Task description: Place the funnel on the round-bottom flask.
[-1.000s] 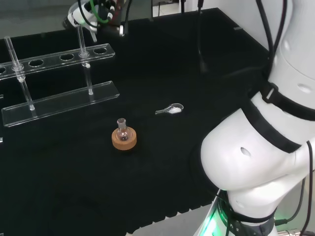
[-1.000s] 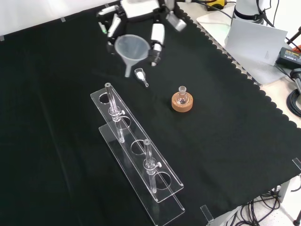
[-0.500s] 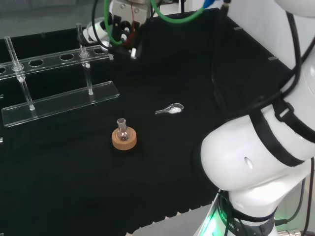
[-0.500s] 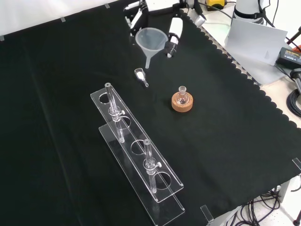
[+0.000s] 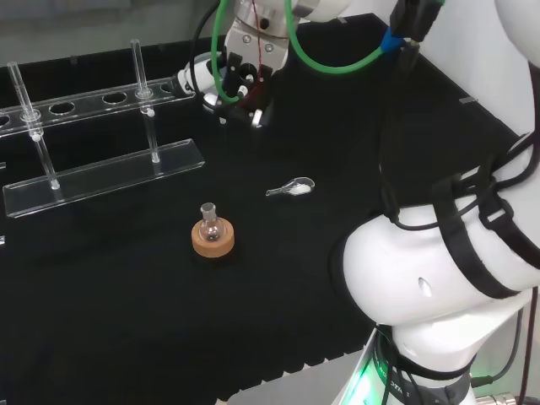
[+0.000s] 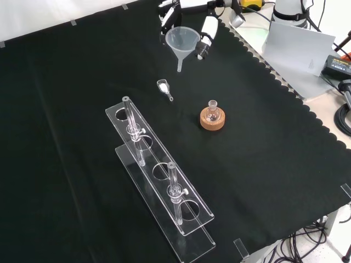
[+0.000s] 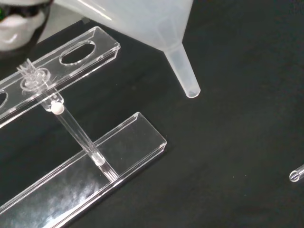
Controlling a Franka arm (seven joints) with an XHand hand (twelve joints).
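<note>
On the left of the front view I saw the clear tube rack (image 6: 159, 181) lying on the black counter (image 6: 66, 109), with a small scoop (image 6: 164, 87) just past its far end. Toward the middle, well above the cloth, my robot hand (image 6: 189, 16) had its fingers curled round the rim of the funnel (image 6: 181, 43), spout pointing down. Farther right the round-bottom flask (image 6: 213, 112) stood upright in its cork ring (image 6: 212, 121), well apart from the funnel.
</note>
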